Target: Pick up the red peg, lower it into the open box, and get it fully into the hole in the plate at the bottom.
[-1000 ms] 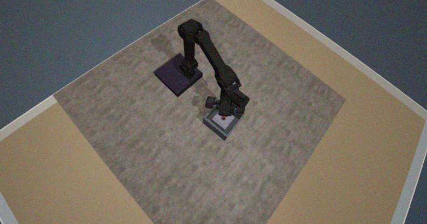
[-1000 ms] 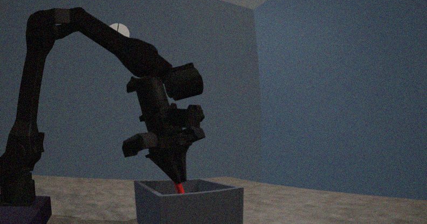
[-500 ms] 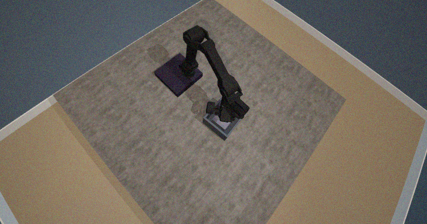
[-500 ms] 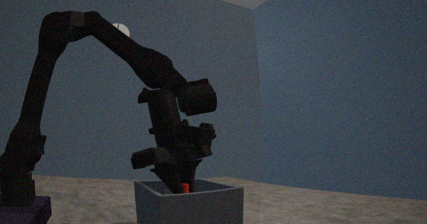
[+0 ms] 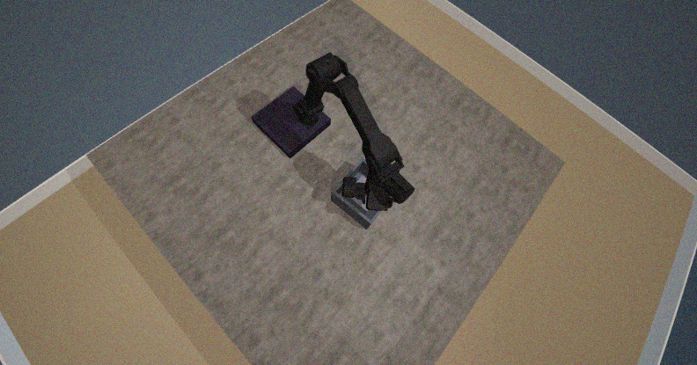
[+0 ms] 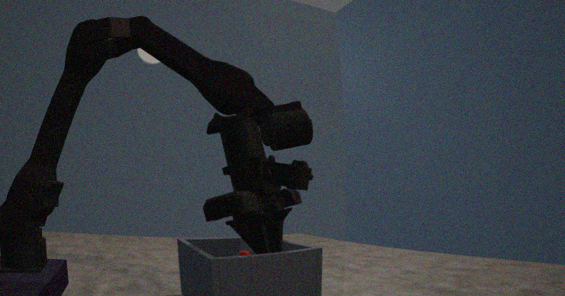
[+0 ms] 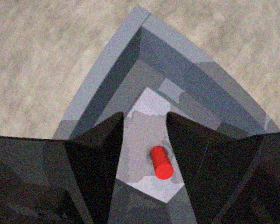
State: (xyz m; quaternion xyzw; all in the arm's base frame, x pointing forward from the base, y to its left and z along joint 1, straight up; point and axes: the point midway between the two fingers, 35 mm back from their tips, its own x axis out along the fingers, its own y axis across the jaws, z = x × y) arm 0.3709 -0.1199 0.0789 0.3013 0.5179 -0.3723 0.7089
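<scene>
The red peg (image 6: 243, 252) (image 7: 161, 162) stands inside the open grey box (image 5: 352, 211) (image 6: 268, 274) (image 7: 103, 70), its lower end near the middle of the light plate (image 7: 149, 104). In the wrist view it leans slightly in the picture, with its round top toward the bottom. The hole is not visible around it, and how deep the peg sits cannot be told. My gripper (image 6: 269, 251) (image 7: 145, 117) is partly open. Its tips reach down to the box opening, with a gap between them and nothing held. The arm hides the peg in the top view.
The box walls rise around the plate on all sides, close to my fingers. The arm's dark purple base (image 5: 277, 123) (image 6: 59, 276) stands to the left, up from the box in the top view. The box rests on a mottled grey-brown mat (image 5: 292, 265).
</scene>
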